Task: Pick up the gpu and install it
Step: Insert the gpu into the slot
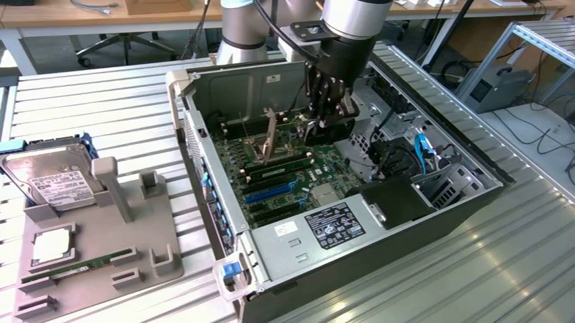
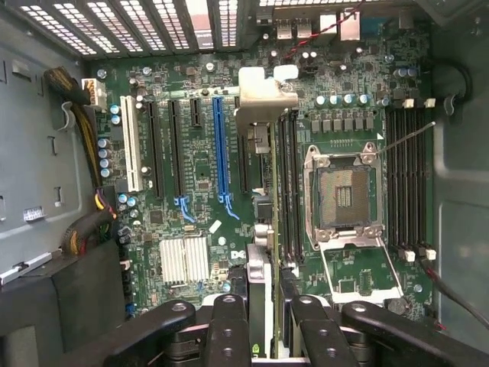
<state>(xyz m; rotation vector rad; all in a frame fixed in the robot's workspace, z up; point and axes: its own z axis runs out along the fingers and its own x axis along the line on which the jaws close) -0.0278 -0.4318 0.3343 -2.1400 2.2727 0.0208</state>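
Claw (image 1: 325, 120): gripping the gpu (image 2: 260, 298) edge-on, hanging inside the open computer case (image 1: 467, 176), card standing upright above the motherboard (image 2: 199, 199) near 1 blue slot (image 2: 220, 145), apparently so its edge connector is facing the sockets.

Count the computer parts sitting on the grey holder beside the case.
3: hard drive at the far end, CPU in the middle, green RAM stick nearest the camera. Something blue behind the drive is unclear.

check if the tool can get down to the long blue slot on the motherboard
Probably yes: the case side is open, the long blue slot stands empty with nothing over it, and the tool, gripping the gpu, hangs close by.
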